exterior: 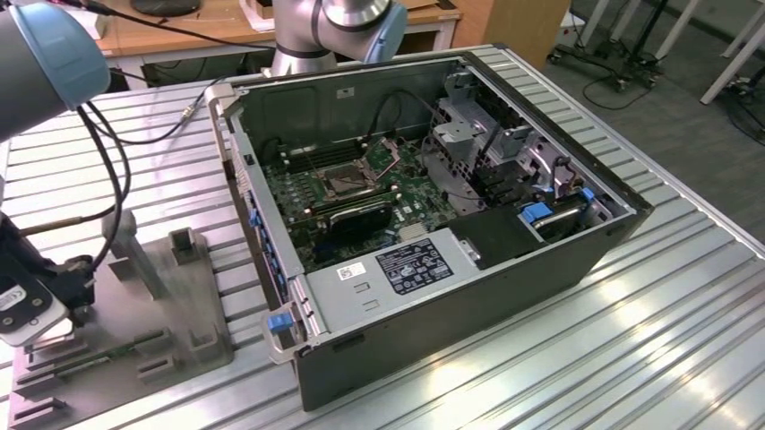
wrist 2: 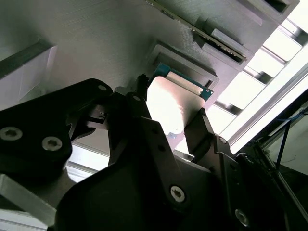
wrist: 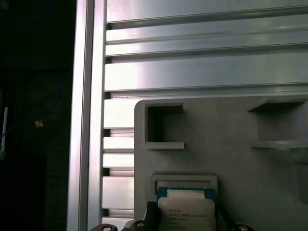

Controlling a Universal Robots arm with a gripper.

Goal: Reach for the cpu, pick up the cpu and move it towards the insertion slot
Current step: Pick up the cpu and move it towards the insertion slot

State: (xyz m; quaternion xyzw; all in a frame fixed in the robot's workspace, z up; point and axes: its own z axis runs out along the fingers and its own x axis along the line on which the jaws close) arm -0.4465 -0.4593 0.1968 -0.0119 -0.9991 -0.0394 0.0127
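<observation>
There's the cpu (wrist 2: 175, 103), a thin square chip, its pale silvery face catching the light and a teal-green border peeking out along one side. In the first wrist view the cpu (wrist: 186, 211) shows faint dark print on its metal face. It's sitting face up in a shallow rectangular recess (wrist: 185, 181) of the grey tray (wrist: 231, 125), close to one of the tray's edges. Over to the insertion slot (exterior: 339, 182): a dark square socket in a silvery frame, lying flat near the middle of the green board (exterior: 413, 166).
</observation>
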